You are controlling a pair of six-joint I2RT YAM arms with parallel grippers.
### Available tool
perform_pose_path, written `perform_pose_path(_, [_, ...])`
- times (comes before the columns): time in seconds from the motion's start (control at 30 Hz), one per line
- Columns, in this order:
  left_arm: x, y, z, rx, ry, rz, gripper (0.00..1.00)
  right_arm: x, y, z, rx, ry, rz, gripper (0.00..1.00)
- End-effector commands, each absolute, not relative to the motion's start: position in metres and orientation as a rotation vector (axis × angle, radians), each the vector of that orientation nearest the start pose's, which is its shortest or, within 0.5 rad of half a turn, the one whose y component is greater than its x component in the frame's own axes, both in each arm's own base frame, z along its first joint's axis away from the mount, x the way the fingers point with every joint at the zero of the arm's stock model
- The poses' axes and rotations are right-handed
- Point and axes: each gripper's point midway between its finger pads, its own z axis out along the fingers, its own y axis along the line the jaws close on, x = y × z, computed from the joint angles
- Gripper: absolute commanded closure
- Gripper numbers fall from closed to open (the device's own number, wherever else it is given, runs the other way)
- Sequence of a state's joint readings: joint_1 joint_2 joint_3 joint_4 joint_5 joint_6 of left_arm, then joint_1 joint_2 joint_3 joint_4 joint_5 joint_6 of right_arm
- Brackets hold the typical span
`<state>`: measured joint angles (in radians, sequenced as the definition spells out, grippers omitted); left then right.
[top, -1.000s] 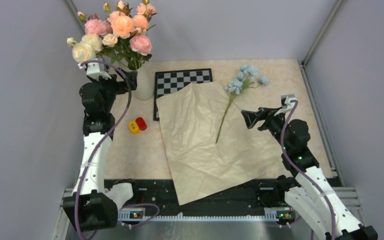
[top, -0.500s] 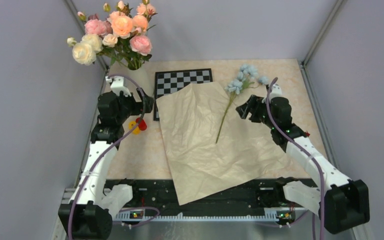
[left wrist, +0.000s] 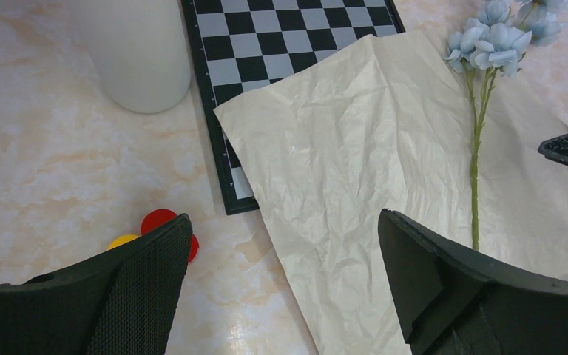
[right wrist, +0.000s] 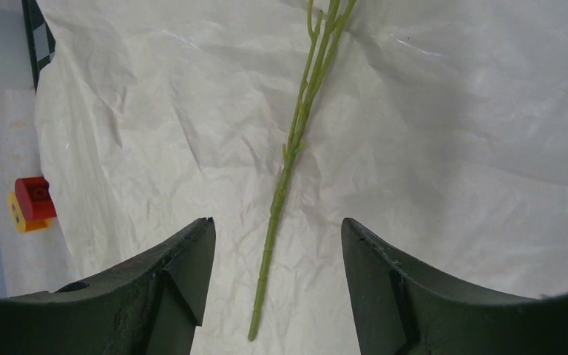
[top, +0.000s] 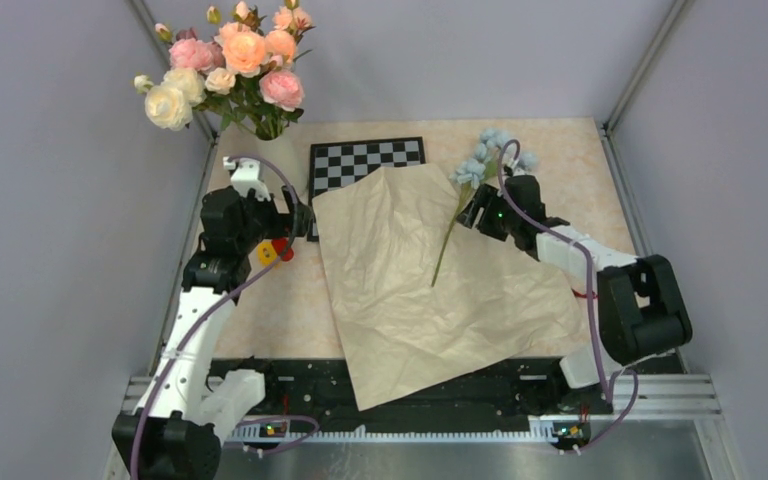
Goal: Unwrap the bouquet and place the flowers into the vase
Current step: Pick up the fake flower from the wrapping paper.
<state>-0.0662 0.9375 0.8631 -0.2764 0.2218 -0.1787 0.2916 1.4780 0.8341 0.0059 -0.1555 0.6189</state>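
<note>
Flowers (top: 482, 165) on unfolded paper (top: 400, 290) near table (top: 280, 310) far edge.
Right gripper (right wrist: 275, 229) jaws spread, straddling green stem without contact; left gripper (left wrist: 284, 222) jaws spread wide, empty.

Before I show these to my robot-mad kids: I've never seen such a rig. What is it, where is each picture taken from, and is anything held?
The machine: a left arm and a right arm, bolted at the table's near edge. The wide picture looks down from above and behind them; the other two come from a camera on each wrist, showing the left fingers and right fingers as dark shapes. On the table lie a crinkled paper with a blue flower on it, a chessboard, a white vase of roses and two red and yellow pieces. Nothing is held: the left ones gape above the paper's edge, the right ones stand open either side of the flower's stem.
</note>
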Motion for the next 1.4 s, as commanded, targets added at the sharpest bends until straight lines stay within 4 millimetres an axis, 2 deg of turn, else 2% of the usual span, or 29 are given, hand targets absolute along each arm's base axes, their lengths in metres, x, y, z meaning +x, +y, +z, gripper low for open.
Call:
perform_pose_path(0.0, [0.322,-0.059,0.272,0.064,1.859,-0.298,0.01,0.412,0.180,0.126,0.271,2.163,0.731,0.36])
perform_pose_path(0.23, [0.319,-0.060,0.273,0.069,1.854,-0.298,0.01,0.445,0.185,0.102,0.263,2.204,0.684,0.40])
perform_pose_path(0.37, [0.318,-0.062,0.273,0.078,1.852,-0.300,0.01,0.457,0.186,0.086,0.270,2.224,0.662,0.43])
perform_pose_path(0.6, [0.318,-0.060,0.273,0.075,1.852,-0.285,0.01,0.463,0.190,0.068,0.292,2.252,0.674,0.49])
perform_pose_path(1.13, [0.318,-0.060,0.272,0.080,1.854,-0.277,0.01,0.469,0.198,0.055,0.343,2.250,0.724,0.61])
perform_pose_path(1.37, [0.317,-0.060,0.272,0.081,1.852,-0.277,0.01,0.473,0.193,0.049,0.427,2.252,0.703,0.74])
